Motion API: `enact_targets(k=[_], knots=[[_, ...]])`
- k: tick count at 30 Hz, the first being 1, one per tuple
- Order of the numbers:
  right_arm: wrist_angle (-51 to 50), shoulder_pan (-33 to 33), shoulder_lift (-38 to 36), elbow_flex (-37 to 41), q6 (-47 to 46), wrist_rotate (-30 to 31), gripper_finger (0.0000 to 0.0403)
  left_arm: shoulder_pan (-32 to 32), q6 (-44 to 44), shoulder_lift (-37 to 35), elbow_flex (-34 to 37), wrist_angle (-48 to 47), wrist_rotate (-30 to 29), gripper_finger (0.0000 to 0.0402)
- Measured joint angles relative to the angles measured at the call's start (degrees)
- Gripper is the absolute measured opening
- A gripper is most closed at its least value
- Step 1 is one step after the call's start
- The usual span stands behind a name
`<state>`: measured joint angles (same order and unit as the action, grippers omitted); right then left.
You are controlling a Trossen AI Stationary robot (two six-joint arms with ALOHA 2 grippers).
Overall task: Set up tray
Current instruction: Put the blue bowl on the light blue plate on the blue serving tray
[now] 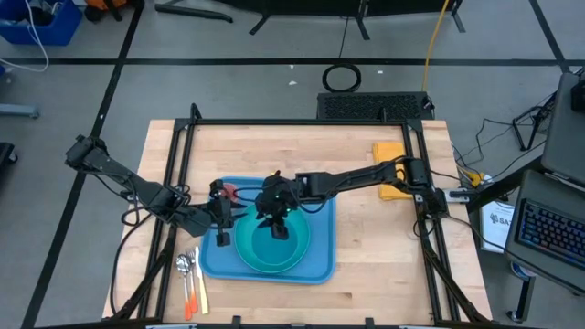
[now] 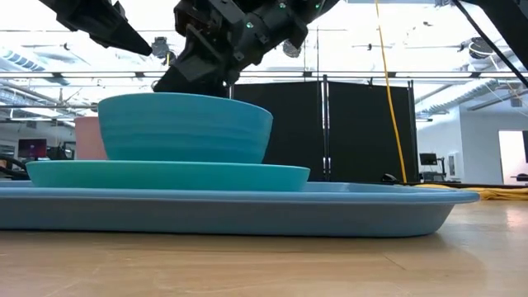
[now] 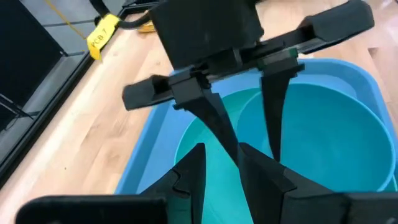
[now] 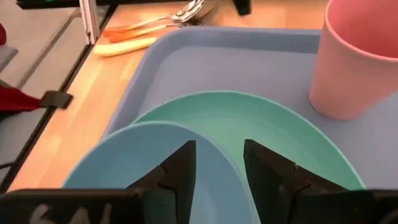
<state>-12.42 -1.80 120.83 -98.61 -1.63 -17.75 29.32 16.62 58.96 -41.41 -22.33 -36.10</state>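
Right tool (image 1: 277, 228) hangs part open over the small round blue bowl (image 4: 155, 168), fingers straddling its rim, on the cyan plate (image 4: 267, 130) in the large blue plastic tray (image 1: 315, 265). Left tool (image 1: 222, 222), also parted, hovers beside. All but the left wrist view show the pink cup (image 4: 357, 59).

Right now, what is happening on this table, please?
A meal tray is being set up. The blue tray already carries a cyan plate with a blue bowl on it, and a pink cup. The right pincer is open over the bowl's rim. The left pincer is open close by. Cutlery lies beside the tray.
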Motion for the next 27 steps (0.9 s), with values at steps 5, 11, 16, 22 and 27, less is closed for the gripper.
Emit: enact_targets(k=[5, 11, 16, 22, 27], knots=[[-4.73, 0.14, -2.37, 0.02, 0.66, 2.66, 0.0125, 0.01, 0.02, 0.0, 0.0, 0.04, 0.0, 0.0097], [-18.56, -0.53, -9.63, 0.0, 0.06, 7.15, 0.0125, 0.02, 0.02, 0.02, 0.0, -0.13, 0.0, 0.0097], [-25.95, -4.96, -16.06, 2.98, -2.42, 14.8, 0.0116, 0.07, 0.22, 0.0, 0.02, -0.15, 0.0, 0.0097], [-12.58, -11.07, -25.43, 22.65, -8.62, 20.8, 0.0041, 0.11, 0.18, 0.0, 0.02, -0.04, 0.02, 0.0097], [8.14, -14.01, -31.23, 41.34, -15.99, 20.57, 0.0005, 0.11, 0.28, 0.0, 0.02, 0.6, 0.0, 0.0097]])
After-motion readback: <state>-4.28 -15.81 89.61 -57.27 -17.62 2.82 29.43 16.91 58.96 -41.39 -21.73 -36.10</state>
